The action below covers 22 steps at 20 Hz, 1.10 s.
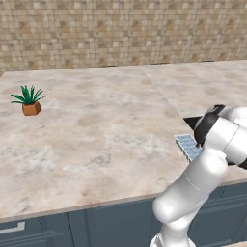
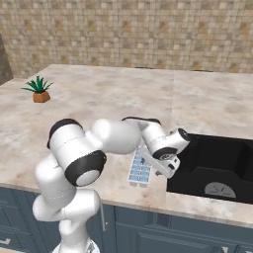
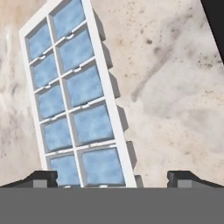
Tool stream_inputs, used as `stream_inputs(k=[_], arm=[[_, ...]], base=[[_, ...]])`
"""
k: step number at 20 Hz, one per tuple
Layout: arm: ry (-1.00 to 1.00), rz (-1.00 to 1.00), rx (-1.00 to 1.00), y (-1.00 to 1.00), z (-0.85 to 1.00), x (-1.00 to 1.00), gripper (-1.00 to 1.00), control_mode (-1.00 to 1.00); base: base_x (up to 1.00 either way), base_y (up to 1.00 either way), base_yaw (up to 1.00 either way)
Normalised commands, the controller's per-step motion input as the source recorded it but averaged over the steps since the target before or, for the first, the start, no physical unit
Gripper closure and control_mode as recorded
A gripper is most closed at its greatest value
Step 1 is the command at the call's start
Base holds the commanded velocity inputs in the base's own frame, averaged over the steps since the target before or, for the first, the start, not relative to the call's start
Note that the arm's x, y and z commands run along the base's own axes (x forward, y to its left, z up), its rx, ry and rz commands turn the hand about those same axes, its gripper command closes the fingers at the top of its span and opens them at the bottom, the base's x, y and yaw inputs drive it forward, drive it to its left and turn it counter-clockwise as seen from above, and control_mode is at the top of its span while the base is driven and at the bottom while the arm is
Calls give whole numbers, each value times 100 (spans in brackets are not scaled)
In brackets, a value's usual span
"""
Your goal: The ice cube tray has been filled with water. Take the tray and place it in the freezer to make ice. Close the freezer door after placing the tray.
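Note:
The ice cube tray (image 3: 76, 100) is a narrow white grid lying flat on the marble counter (image 1: 96, 140), its cells full of pale blue water (image 3: 94, 124). It sits near the counter's front edge, just left of the sink, and appears as the tray (image 2: 140, 170) and tray (image 1: 188, 146) from the base. My gripper (image 3: 113, 177) hangs open over the tray's near end. In the hand view the tray lies between the fingertips (image 3: 43, 177), closer to the left one, and nothing is held. The gripper (image 2: 165, 168) points down beside the tray. The freezer and its door are out of view.
A black sink basin (image 2: 217, 168) is sunk into the counter right beside the tray. A small potted plant (image 1: 30, 102) stands far left. A tiled wall (image 1: 120, 29) backs the counter, and dark blue cabinets (image 1: 111, 222) run below the front edge.

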Motion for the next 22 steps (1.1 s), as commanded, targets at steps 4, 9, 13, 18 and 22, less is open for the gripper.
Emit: stream_inputs(k=[4,9,13,18,22], arm=[[0,0,1,-5,-13,12,-100,-100],[0,2,3,-11,-14,4,-100,-100],[0,6,4,-3,-24,0,-100,-100],[0,8,1,0,-27,5,-100,-100],[0,10,0,0,-25,5,-100,-100]], base=[[0,0,0],[0,0,0],[0,0,0],[0,0,0],[0,0,0]])
